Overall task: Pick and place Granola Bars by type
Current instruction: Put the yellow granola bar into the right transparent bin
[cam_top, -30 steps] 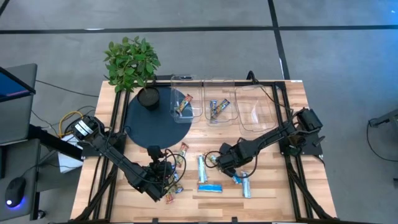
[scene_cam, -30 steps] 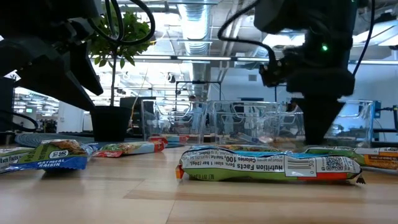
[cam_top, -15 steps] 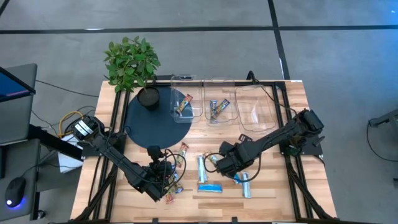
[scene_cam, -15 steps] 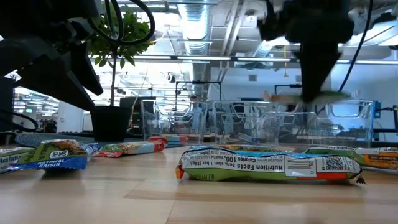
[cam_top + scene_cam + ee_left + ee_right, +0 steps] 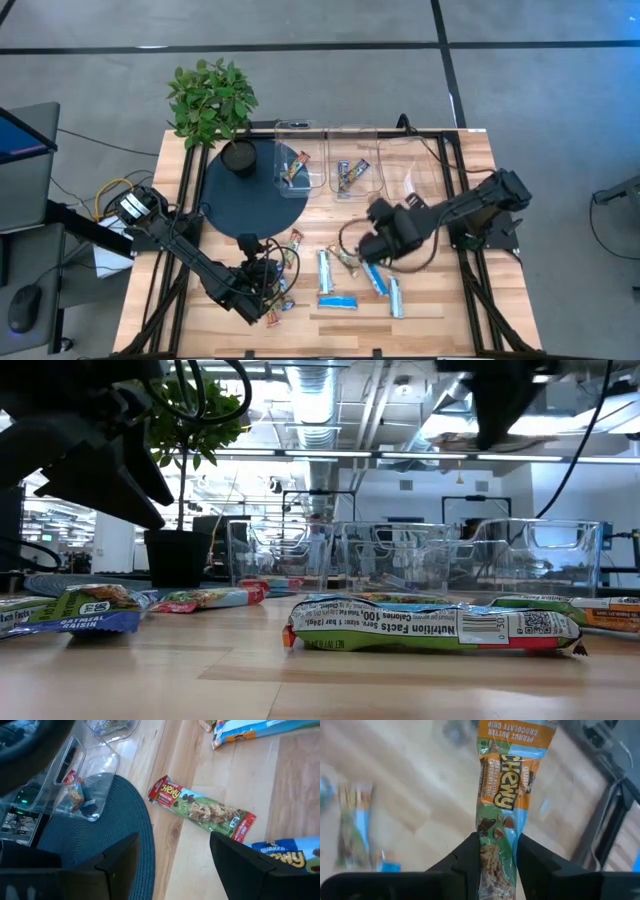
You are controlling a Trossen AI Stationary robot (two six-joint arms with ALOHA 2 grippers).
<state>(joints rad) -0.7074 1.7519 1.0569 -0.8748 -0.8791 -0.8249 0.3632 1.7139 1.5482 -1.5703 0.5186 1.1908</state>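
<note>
Left end effector (image 5: 172,865) hasn't budged, parked low over the table's (image 5: 440,300) near-left side with its fingers apart and empty; a red-ended bar (image 5: 202,810) lies just ahead of it. Right end effector (image 5: 492,857) is the news: it went from down among the loose bars to lifted, clamped on an orange peanut butter bar (image 5: 506,780). Pick looks done, so the tubs (image 5: 345,165) beyond it are probably next.
</note>
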